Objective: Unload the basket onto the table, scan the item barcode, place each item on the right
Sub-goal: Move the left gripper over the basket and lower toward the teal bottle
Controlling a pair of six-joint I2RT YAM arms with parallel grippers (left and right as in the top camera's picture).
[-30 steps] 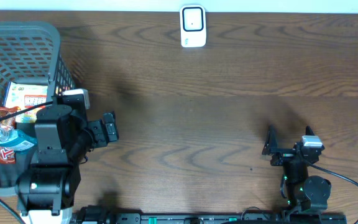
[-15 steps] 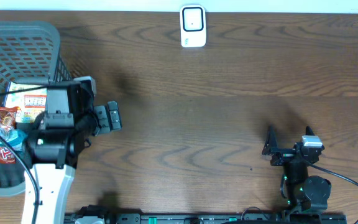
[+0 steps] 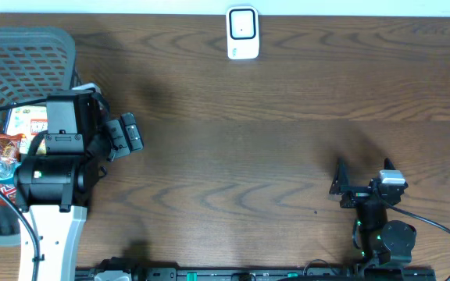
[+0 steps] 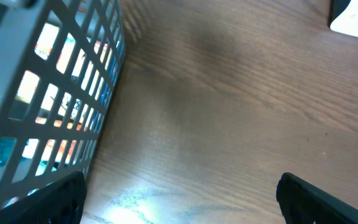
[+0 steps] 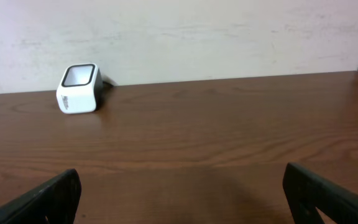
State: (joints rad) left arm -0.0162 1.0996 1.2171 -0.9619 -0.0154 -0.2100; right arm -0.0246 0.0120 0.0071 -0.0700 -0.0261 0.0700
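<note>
Overhead view: the left tool, jaws wide and empty, hangs just outside the grey mesh basket at the frame's left. Snack packets lie inside it. The right tool rests open at lower right. The white barcode scanner stands top centre. Reaching in may clip the basket wall or pinch two crowded packets.
</note>
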